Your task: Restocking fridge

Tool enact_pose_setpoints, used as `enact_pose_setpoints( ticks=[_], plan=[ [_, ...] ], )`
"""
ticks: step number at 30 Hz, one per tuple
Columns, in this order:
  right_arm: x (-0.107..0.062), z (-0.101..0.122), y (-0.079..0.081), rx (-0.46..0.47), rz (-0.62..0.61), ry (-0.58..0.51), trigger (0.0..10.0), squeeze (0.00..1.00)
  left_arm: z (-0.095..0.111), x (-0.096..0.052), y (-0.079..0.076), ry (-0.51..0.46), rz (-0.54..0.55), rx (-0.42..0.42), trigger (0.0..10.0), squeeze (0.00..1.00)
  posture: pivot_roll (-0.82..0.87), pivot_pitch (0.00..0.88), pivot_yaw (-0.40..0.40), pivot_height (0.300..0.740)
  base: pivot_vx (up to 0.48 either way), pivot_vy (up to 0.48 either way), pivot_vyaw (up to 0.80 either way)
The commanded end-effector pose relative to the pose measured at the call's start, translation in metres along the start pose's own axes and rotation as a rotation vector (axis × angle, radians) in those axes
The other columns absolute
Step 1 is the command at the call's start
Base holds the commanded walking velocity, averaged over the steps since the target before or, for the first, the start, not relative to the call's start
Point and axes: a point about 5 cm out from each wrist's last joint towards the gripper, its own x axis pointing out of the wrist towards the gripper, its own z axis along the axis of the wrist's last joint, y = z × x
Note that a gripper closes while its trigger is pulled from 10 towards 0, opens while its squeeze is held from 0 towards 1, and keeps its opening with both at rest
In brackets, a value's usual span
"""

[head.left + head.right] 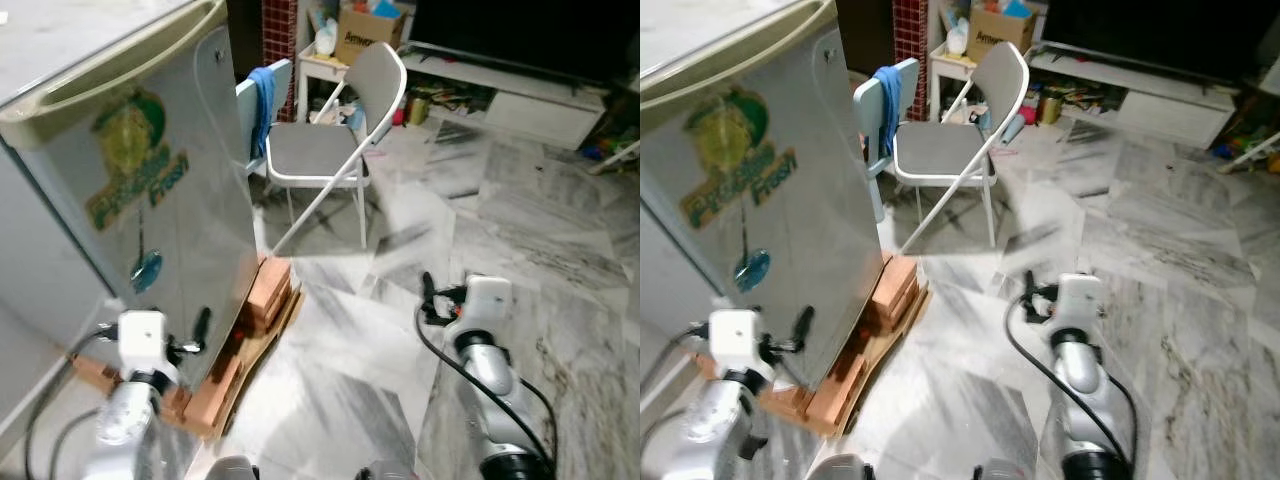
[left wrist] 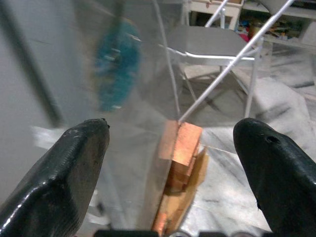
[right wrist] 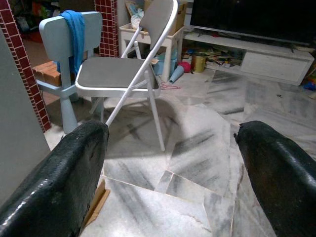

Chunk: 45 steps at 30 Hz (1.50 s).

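Note:
The silver fridge (image 1: 160, 210) stands at my left, with a green sticker and a small blue sticker (image 2: 116, 69) on its front. It rests on orange bricks (image 1: 268, 292) and a wooden board. My left gripper (image 2: 173, 133) is open and empty, low beside the fridge's front near its bottom corner. In the head views it is the left gripper (image 1: 197, 335) just off the silver panel. My right gripper (image 3: 173, 131) is open and empty too. It hangs over the marble floor, apart from the fridge, and is the right gripper (image 1: 430, 298) in the left eye view.
A grey folding chair (image 1: 330, 150) stands just beyond the fridge. A light blue small chair (image 3: 59, 29) with a blue cloth is behind it. A white TV stand (image 1: 520, 95) and a cardboard box (image 1: 365, 35) line the far wall. Marble floor (image 1: 520, 230) spreads to my right.

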Motion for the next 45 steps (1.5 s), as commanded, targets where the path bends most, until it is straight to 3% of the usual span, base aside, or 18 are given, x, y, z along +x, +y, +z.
enact_pose_setpoints(
  ticks=[1,12,15,18,27,34,42,45],
  plan=[
    [0.0,0.0,-0.011,-0.015,-0.03,0.004,10.0,0.0,0.002,0.002,-0.009,-0.009,-0.024,-0.004,10.0,0.0,0.07,0.0,-0.035,0.74,0.0,0.398,0.0],
    [0.005,-0.003,-0.008,-0.031,-0.006,0.017,10.0,0.0,-0.004,-0.006,-0.004,-0.006,-0.005,0.006,10.0,0.0,0.08,0.0,-0.056,0.74,0.0,0.07,0.0],
    [0.005,-0.003,-0.008,-0.029,-0.003,0.022,10.0,0.0,-0.005,-0.008,-0.005,-0.004,-0.048,-0.003,10.0,0.0,0.08,0.0,-0.06,0.74,0.0,0.0,0.0],
    [0.006,-0.003,-0.006,-0.039,0.007,0.022,10.0,0.0,-0.008,-0.008,0.012,0.011,0.021,0.015,10.0,0.0,0.08,0.0,-0.059,0.74,0.0,0.0,-0.68],
    [0.007,-0.001,-0.005,-0.051,0.014,0.015,10.0,0.0,0.007,0.006,0.032,-0.022,0.123,0.021,10.0,0.0,0.07,0.005,-0.049,0.74,0.0,0.0,-0.23],
    [0.006,-0.002,-0.011,-0.064,-0.003,0.021,10.0,0.0,0.009,0.007,0.041,-0.024,0.187,0.034,10.0,0.0,0.06,0.017,-0.042,0.74,0.0,0.0,0.0],
    [0.005,-0.004,-0.009,-0.066,0.004,0.032,10.0,0.0,0.006,0.009,0.042,-0.004,0.23,0.045,10.0,0.0,0.07,0.021,-0.044,0.74,0.0,0.0,0.0],
    [0.004,-0.007,-0.009,-0.07,0.025,0.05,10.0,0.0,0.011,0.02,0.038,-0.017,0.234,0.051,10.0,0.0,0.07,0.017,-0.059,0.74,0.0,0.0,0.0]
  ],
)
